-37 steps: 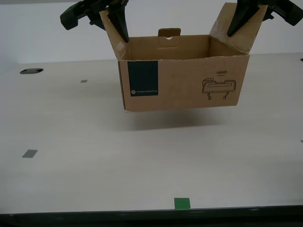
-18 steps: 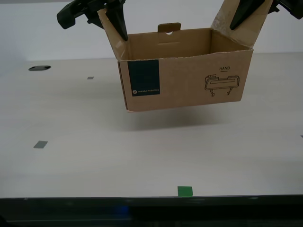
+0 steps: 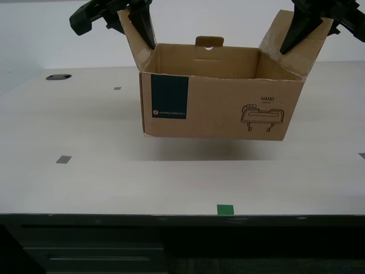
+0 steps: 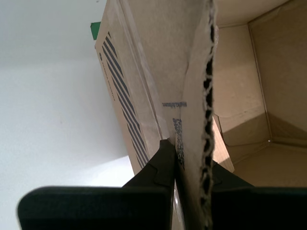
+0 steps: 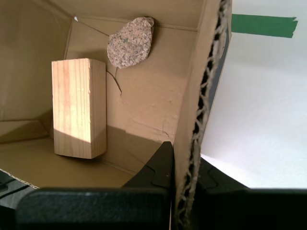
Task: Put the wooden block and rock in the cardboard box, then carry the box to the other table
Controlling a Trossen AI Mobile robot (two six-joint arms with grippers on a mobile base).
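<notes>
The cardboard box [image 3: 219,108] hangs in the air above an off-white table [image 3: 85,131], its teal label facing the exterior camera. One arm's gripper [image 3: 144,31] pinches the raised flap at the exterior view's left, and the other arm's gripper [image 3: 293,34] pinches the flap at that view's right. My first gripper [image 5: 187,158] is shut on a flap edge. Its view looks into the box, where the wooden block [image 5: 79,108] stands on the floor beside the rock [image 5: 130,41]. My second gripper [image 4: 192,158] is shut on the opposite flap. The other table is out of view.
Grey tape squares [image 3: 63,159] and a green tape mark [image 3: 225,209] lie on the table. A dark round fitting [image 3: 59,76] sits far back at the exterior view's left. Below the table's near edge is a dark cabinet front [image 3: 102,248].
The whole scene has shifted, so the camera has moved back from the table. The near table edge stands higher in view. The box stays lifted between both grippers and has turned slightly.
</notes>
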